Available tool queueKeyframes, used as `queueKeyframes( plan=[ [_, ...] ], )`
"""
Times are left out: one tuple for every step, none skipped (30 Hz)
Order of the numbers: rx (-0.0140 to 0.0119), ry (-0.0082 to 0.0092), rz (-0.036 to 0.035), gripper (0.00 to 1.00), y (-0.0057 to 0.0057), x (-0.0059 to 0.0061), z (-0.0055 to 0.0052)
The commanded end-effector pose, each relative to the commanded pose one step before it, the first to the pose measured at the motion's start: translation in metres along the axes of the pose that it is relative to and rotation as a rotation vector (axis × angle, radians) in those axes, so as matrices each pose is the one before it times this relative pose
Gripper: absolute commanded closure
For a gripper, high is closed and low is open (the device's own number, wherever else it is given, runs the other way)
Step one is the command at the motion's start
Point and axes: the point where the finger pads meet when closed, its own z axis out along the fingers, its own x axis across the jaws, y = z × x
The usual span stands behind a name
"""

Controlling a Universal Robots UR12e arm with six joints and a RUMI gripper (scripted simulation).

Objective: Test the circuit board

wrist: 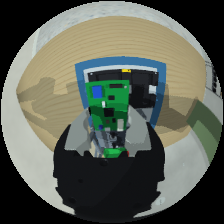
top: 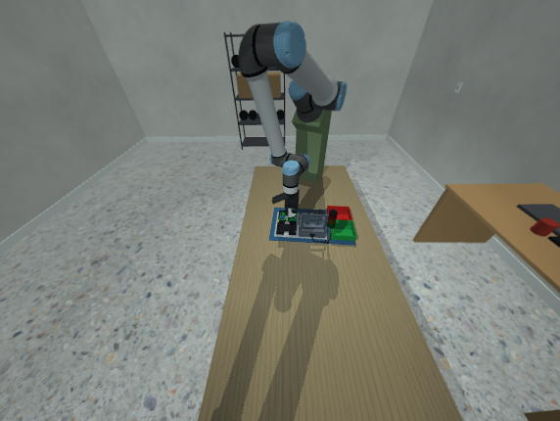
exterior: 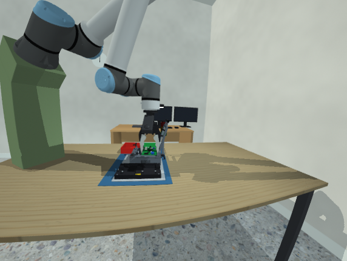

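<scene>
My gripper (top: 290, 215) (exterior: 150, 149) (wrist: 108, 106) is shut on the green circuit board (exterior: 149, 151) (wrist: 109, 95), one jaw at each side edge. The board is held component side up, above the tray and tester area; its exact height is unclear. A white connector (wrist: 120, 123) shows near the jaws in the wrist view. The black tray (top: 286, 229) (exterior: 138, 175) (wrist: 145, 90) lies beside the grey tester (top: 313, 225) (exterior: 145, 159). The tester's lid (exterior: 164, 136) stands open. The tester's pins and lone post cannot be made out.
The red bin (top: 346, 211) (exterior: 128, 148) and green bin (top: 344, 232) stand at the tester's far side from the tray. A dark signal column (top: 332, 217) stands between tester and bins. The blue mat (top: 272, 232) (exterior: 104, 183) (wrist: 80, 75) lies under the tray and tester.
</scene>
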Motion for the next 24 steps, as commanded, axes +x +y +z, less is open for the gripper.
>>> queueKeyframes(
  plan=[
    [-0.00167, 0.00240, -0.02817, 0.61, 0.00012, 0.00277, 0.00046],
    [0.00000, 0.00000, 0.00000, 0.61, 0.00000, 0.00000, 0.00000],
    [-0.00002, 0.00001, -0.00261, 0.61, 0.00007, -0.00009, 0.00001],
    [-0.00006, 0.00007, -0.00202, 0.61, 0.00007, 0.00004, 0.00000],
    [-0.00005, 0.00005, -0.00155, 0.61, 0.00006, 0.00003, 0.00000],
    [-0.00004, 0.00004, -0.00113, 0.61, 0.00005, 0.00002, 0.00000],
    [-0.00002, 0.00003, -0.00077, 0.61, 0.00003, 0.00002, 0.00000],
    [-0.00001, 0.00002, -0.00047, 0.61, 0.00001, 0.00001, 0.00000],
    [0.00001, 0.00001, -0.00024, 0.61, 0.00000, 0.00000, 0.00000],
    [0.00002, -0.00001, -0.00009, 0.61, -0.00001, -0.00002, 0.00000],
    [0.00002, -0.00002, -0.00001, 0.61, -0.00002, -0.00003, 0.00000],
    [0.00002, -0.00003, 0.00000, 0.61, -0.00002, -0.00003, 0.00000],
    [0.00002, -0.00002, 0.00001, 0.61, -0.00001, -0.00002, 0.00000],
    [0.00001, -0.00002, 0.00023, 0.61, -0.00001, -0.00001, 0.00000],
    [0.00000, 0.00000, 0.00017, 0.61, 0.00000, 0.00000, 0.00000],
    [0.00000, 0.00000, 0.00012, 0.61, 0.00000, 0.00000, 0.00000],
    [0.00000, 0.00000, 0.00008, 0.61, 0.00000, 0.00000, 0.00000],
    [0.00000, 0.00000, 0.00000, 0.61, 0.00000, 0.00000, 0.00000],
    [0.00000, 0.00000, 0.00000, 0.61, 0.00000, 0.00000, 0.00000],
    [0.00000, 0.00000, 0.00008, 0.61, 0.00000, 0.00000, 0.00000],
    [0.00000, 0.00000, 0.00000, 0.61, 0.00000, 0.00000, 0.00000],
    [0.00000, 0.00000, 0.00000, 0.61, 0.00000, 0.00000, 0.00000],
    [0.00000, 0.00000, 0.00000, 0.61, 0.00000, 0.00000, 0.00000],
    [0.00000, 0.00000, 0.00000, 0.61, 0.00000, 0.00000, 0.00000]
  ],
)
